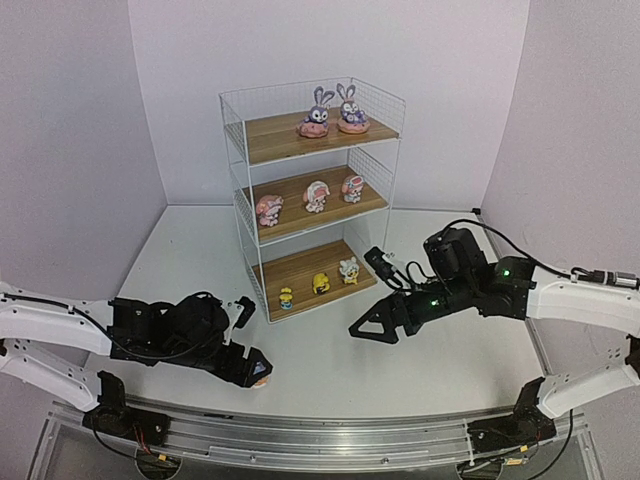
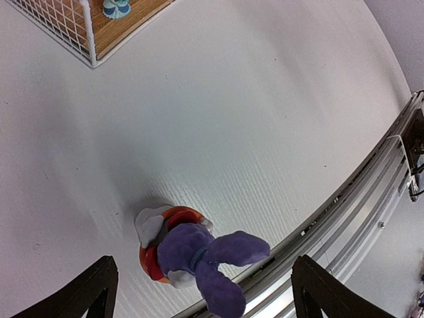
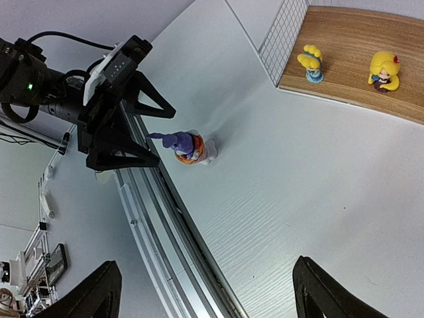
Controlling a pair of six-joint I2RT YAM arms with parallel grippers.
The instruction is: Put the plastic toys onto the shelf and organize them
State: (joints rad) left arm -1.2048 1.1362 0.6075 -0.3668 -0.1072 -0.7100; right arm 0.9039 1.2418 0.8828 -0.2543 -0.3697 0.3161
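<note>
A purple bunny (image 2: 192,255) on an orange-pink base sits on the white bench (image 2: 232,119), low in the left wrist view beside the metal rail (image 2: 358,199). The left hand (image 1: 252,368) hovers over it, fingers apart on either side, not touching. The right hand (image 1: 372,330), spread wide and empty, hangs mid-frame before the shelf (image 1: 275,140), which carries eight figurines (image 1: 316,195).

white table (image 1: 330,365) with a metal rail (image 1: 330,438) along its near edge.
</note>
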